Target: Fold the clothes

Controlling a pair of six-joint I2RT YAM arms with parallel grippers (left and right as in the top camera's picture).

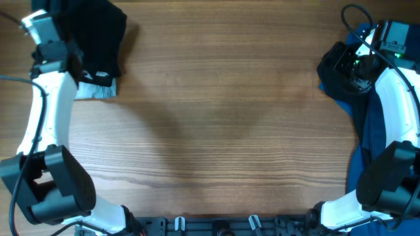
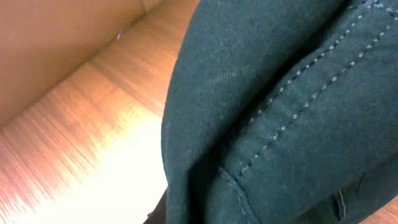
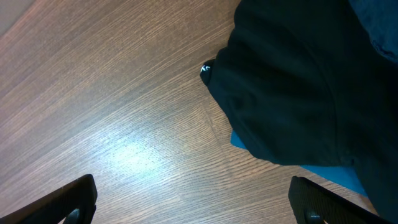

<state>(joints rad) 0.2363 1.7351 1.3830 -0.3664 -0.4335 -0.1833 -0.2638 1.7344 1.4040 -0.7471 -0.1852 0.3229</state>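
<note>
Left tool (image 1: 72,58) clamps stitched black garment (image 2: 280,93); right tool (image 3: 199,202) gapes, dark clothes pile (image 3: 298,81) just ahead-right of it.

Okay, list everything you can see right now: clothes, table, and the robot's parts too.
table: one, brown wood, under everything
left black garment: one, black, far left corner
denim: one, pale blue, partly under the left black garment
right black garment: one, black, right side, lying on blue cloth
blue garment: one, dark blue, right edge, partly under the arm there
left arm: one, white and black, reaching to the far left corner
right arm: one, white and black, along the right edge
left gripper: shut, holding the left black garment
right gripper: open, above bare wood beside the right black garment
</note>
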